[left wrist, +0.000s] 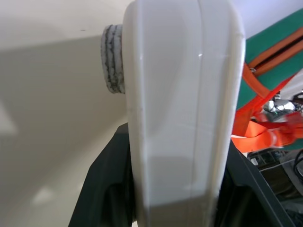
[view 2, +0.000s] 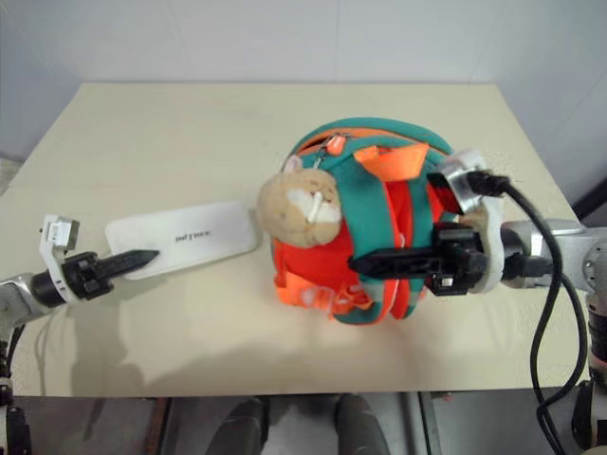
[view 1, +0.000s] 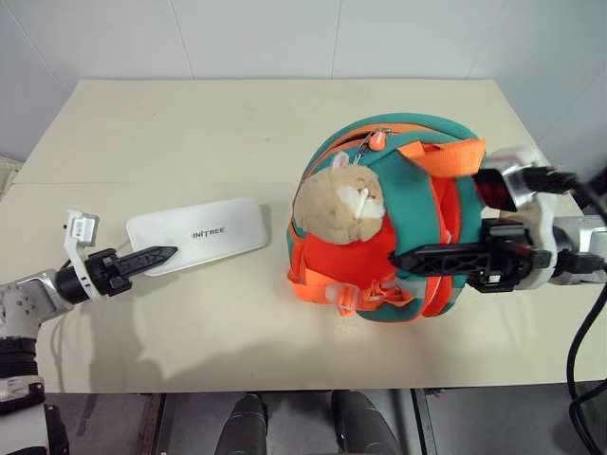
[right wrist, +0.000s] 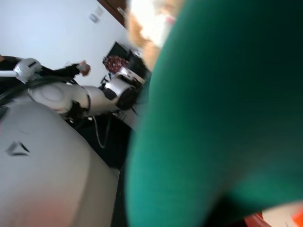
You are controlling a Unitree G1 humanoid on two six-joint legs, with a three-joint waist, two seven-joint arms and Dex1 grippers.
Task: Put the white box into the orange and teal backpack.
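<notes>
Currently | white box (view 1: 197,234): flat over the surface (view 1: 190,133), long axis running left-right, far end toward the orange and teal backpack (view 1: 384,223) | left gripper (view 1: 156,255): clamped on box's left end | right gripper (view 1: 417,258): closed against the upright backpack's side.

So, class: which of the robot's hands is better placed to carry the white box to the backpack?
Left. The left hand already grips the white box by its end, while the right hand is shut on the orange and teal backpack, steadying it.
</notes>
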